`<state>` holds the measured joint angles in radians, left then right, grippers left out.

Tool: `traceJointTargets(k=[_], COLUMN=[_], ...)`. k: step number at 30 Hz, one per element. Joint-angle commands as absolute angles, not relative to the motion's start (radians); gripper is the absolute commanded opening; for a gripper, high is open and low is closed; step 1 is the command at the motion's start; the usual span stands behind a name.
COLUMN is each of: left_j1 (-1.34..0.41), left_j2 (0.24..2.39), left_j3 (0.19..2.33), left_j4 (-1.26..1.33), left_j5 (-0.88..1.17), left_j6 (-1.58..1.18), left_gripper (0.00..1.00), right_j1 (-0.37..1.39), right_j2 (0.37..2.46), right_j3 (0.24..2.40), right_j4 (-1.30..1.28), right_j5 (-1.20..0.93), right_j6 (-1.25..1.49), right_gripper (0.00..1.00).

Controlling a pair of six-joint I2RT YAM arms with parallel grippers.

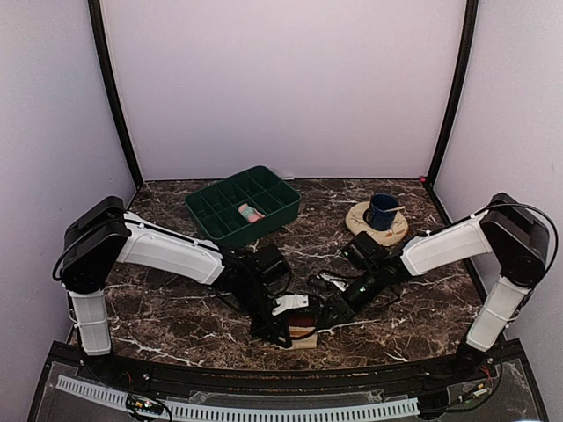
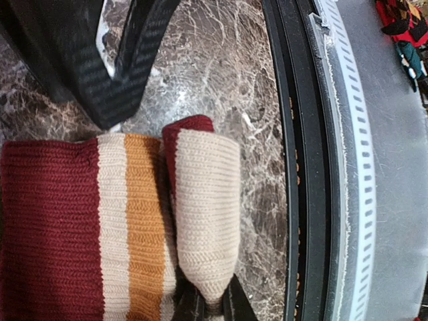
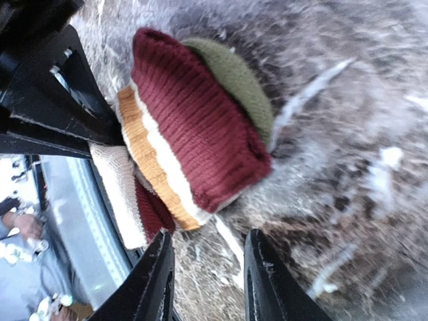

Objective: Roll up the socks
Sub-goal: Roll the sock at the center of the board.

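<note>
One sock [image 2: 134,227], cuff toward table edge [image 2: 286,167]

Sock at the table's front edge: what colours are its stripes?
Maroon, cream and mustard-orange bands on the sock; clearest in the left wrist view.

At the bottom edge you see your left gripper [image 2: 208,309], its two dark fingers pinched on the narrow end of the sock's [image 2: 144,221] cream ribbed part. The sock lies on the brown marble table [image 2: 214,67]. It has a broad maroon band at the left, then cream and orange stripes, then the cream ribbed part folded over beside them, with a maroon bit showing at its top. A black machine part [image 2: 87,60] crosses the top left corner, just above the sock. To the right runs the table's black rail [image 2: 294,167], then a white strip with slots [image 2: 351,167], and a red patterned thing [image 2: 401,27] in the far corner.
</note>
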<state>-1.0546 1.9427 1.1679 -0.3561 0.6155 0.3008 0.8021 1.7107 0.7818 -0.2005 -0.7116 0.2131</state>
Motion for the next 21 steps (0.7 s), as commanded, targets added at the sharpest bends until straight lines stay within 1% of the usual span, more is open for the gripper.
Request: traceJointTargets(k=[1, 9, 14, 21], left_j1=[-1.020, -0.976, -0.953, -0.930], left_j2=[1.984, 2.077, 2.118, 2.164], left_j3=[1.210, 1.305, 1.339, 1.389], left_j4=[-0.487, -0.601, -0.641, -0.702], left_j5=[0.705, 0.849, 0.901, 0.940], left_j6=[0.288, 0.291, 0.293, 0.307], left_gripper=[0.07, 0.06, 0.06, 0.06], right_j1=[0.795, 0.843, 0.956, 1.114], right_j2=[1.627, 1.462, 1.407, 1.394], right_j3=[0.732, 0.656, 0.643, 0.658], right_j4=[-0.113, -0.083, -0.084, -0.091], right_j5=[-0.599, -0.368, -0.200, -0.033], right_j6=[0.231, 0.181, 0.132, 0.085], right_gripper=[0.33, 0.32, 0.32, 0.33])
